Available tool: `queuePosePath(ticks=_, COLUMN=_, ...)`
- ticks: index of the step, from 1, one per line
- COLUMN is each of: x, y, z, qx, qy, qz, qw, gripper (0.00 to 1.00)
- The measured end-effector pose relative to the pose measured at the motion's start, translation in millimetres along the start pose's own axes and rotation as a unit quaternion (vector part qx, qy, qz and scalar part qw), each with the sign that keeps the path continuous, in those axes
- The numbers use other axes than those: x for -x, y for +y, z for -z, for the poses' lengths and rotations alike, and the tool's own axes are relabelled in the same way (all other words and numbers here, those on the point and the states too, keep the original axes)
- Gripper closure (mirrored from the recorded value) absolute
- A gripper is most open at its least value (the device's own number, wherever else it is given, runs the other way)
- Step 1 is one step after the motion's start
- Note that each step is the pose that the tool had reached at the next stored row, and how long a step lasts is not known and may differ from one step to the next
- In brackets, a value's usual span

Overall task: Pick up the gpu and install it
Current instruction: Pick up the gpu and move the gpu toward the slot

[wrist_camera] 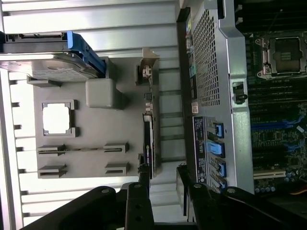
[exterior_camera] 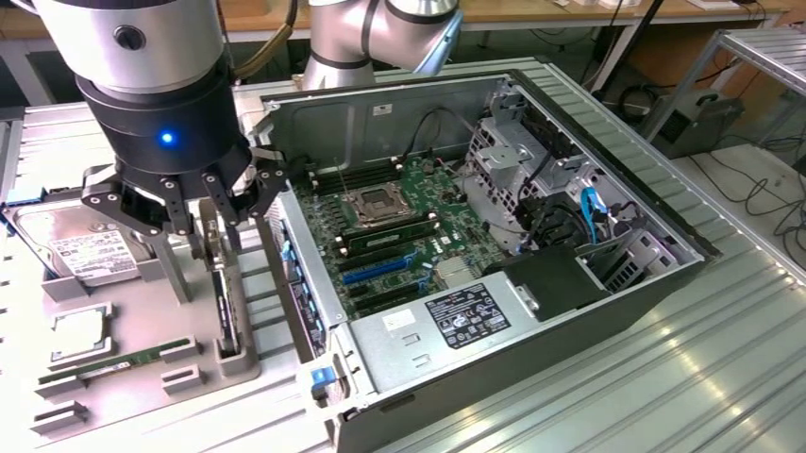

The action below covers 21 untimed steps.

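Observation:
The gpu (exterior_camera: 226, 307) stands on edge in a slot at the side of the grey parts tray (exterior_camera: 139, 392) nearest the computer case. From the wrist it shows as a thin black card (wrist_camera: 149, 143). My gripper (exterior_camera: 217, 222) hangs just above the card's far end, fingers apart and open. In the wrist view the gripper (wrist_camera: 160, 191) has two dark fingers; the card's end runs up to one finger (wrist_camera: 139, 196), and nothing is clamped between them. The open computer case (exterior_camera: 504, 236) lies beside the tray with its motherboard (exterior_camera: 391, 236) exposed.
On the tray lie a silver hard drive (exterior_camera: 75, 250), a CPU (exterior_camera: 78, 330) and a green RAM stick (exterior_camera: 120, 363). The case's perforated rear wall (wrist_camera: 213, 86) stands close beside the card. Blue and black expansion slots (exterior_camera: 377, 269) sit on the motherboard. Ribbed metal table (exterior_camera: 655, 377) surrounds everything.

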<state>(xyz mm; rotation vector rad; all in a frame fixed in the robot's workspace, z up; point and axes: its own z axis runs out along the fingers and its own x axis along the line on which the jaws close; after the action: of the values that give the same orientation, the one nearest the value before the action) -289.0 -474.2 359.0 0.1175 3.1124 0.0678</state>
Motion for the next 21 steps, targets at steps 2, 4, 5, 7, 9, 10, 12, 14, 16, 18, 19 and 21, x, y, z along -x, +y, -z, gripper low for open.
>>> queuePosePath(ticks=2, x=-0.1, y=0.2, z=-1.0, qx=-0.0001, qy=0.0001, qz=0.0, qw=1.0, gripper=0.64)
queuePosePath(ticks=4, x=-0.3, y=0.8, z=-2.3, qx=0.0, qy=0.0, qz=0.0, qw=1.0, gripper=0.64)
queuePosePath(ticks=5, x=-0.4, y=1.1, z=-2.9, qx=0.0, qy=0.0, qz=0.0, qw=1.0, gripper=0.64)
queuePosePath(ticks=7, x=-0.4, y=1.8, z=-4.3, qx=-0.0001, qy=0.0, qz=0.0, qw=1.0, gripper=0.64)
queuePosePath(ticks=9, x=-0.6, y=3.0, z=-6.0, qx=-0.0001, qy=0.0, qz=0.0, qw=1.0, gripper=0.64)
queuePosePath(ticks=10, x=-0.6, y=3.6, z=-6.8, qx=-0.0002, qy=0.0, qz=0.0, qw=1.0, gripper=0.64)
queuePosePath(ticks=12, x=-0.8, y=4.8, z=-8.8, qx=-0.0002, qy=0.0, qz=0.0, qw=1.0, gripper=0.64)
queuePosePath(ticks=14, x=-0.9, y=6.0, z=-10.6, qx=-0.0004, qy=0.0, qz=0.0, qw=1.0, gripper=0.64)
queuePosePath(ticks=16, x=-1.1, y=7.0, z=-12.4, qx=-0.0004, qy=0.0, qz=0.0, qw=1.0, gripper=0.64)
queuePosePath(ticks=18, x=-1.3, y=7.7, z=-14.1, qx=-0.0005, qy=0.0, qz=0.0, qw=1.0, gripper=0.64)
queuePosePath(ticks=19, x=-1.6, y=7.8, z=-14.9, qx=-0.0004, qy=0.0, qz=0.0, qw=1.0, gripper=0.64)
queuePosePath(ticks=21, x=-2.1, y=8.0, z=-16.7, qx=-0.0004, qy=0.0, qz=0.0, qw=1.0, gripper=0.64)
